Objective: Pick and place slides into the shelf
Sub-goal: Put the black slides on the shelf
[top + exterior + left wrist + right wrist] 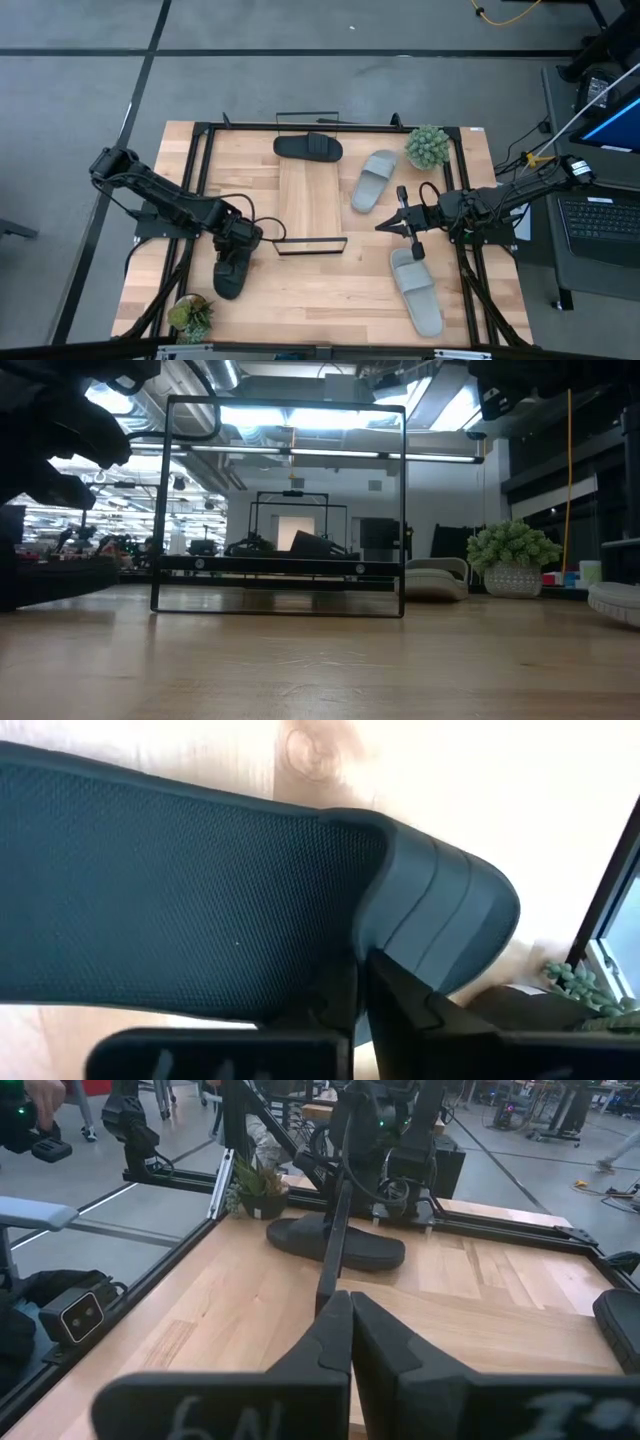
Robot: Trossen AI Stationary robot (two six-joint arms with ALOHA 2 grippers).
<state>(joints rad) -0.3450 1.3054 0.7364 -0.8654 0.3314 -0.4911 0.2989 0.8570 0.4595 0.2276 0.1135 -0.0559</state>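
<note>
High view: left pincer [236,262] is closed on black slide [231,272]; right pincer [392,226] is shut, empty, above worktop [320,290].

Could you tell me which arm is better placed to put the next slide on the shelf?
Left, probably: its end effector sits directly over a black slide, while the right end effector is shut, holding nothing.

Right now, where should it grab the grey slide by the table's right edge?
Probably its wide strap, coming straight down from above: the grey slide lies flat, sole down, in the open, so the raised strap gives the fingers an edge to pinch.
</note>
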